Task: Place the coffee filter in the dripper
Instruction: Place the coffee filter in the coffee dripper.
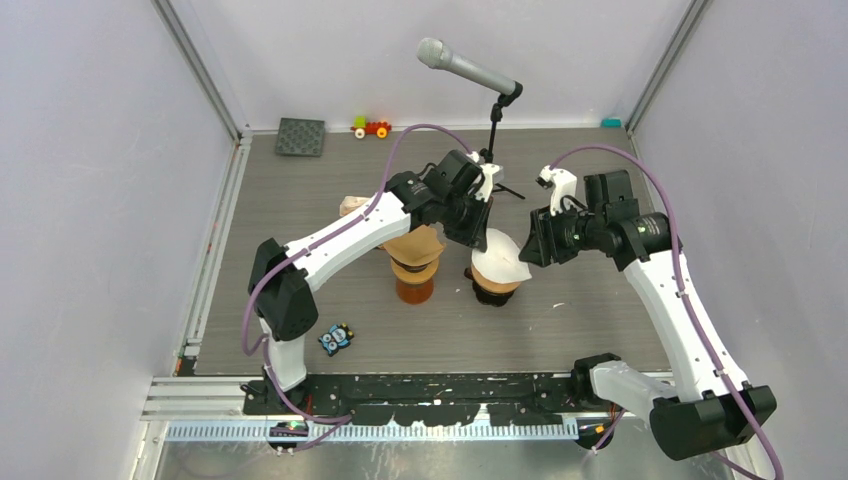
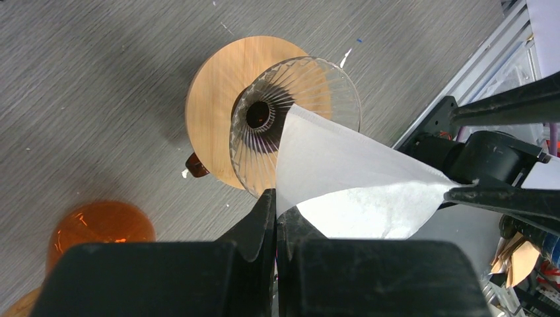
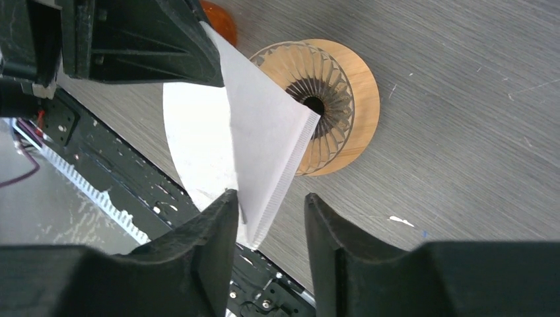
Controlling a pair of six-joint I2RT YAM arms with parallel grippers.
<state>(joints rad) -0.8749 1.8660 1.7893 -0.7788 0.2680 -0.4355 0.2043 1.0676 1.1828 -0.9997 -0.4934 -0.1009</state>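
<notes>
Filter held at the dripper's mouth, part of the glass covered.

The white coffee filter (image 2: 343,172) hides the dripper (image 2: 264,112) on the side nearest the left gripper (image 2: 276,198), whose fingers are clamped tight on the paper's edge. Whether the filter's point touches the glass is unclear. The right gripper (image 3: 269,198) stands parted, with the crimped seam between its fingers, unpinched. An orange vessel (image 2: 102,231) beside the left fingers is partly cut off.

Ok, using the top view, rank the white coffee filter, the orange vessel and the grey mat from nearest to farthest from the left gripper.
1. The coffee filter: pinched in the left gripper, over the dripper at mid-table.
2. The orange vessel: just to the gripper's left, slightly nearer the bases.
3. The grey mat: far back-left corner, clearly the farthest.
</notes>
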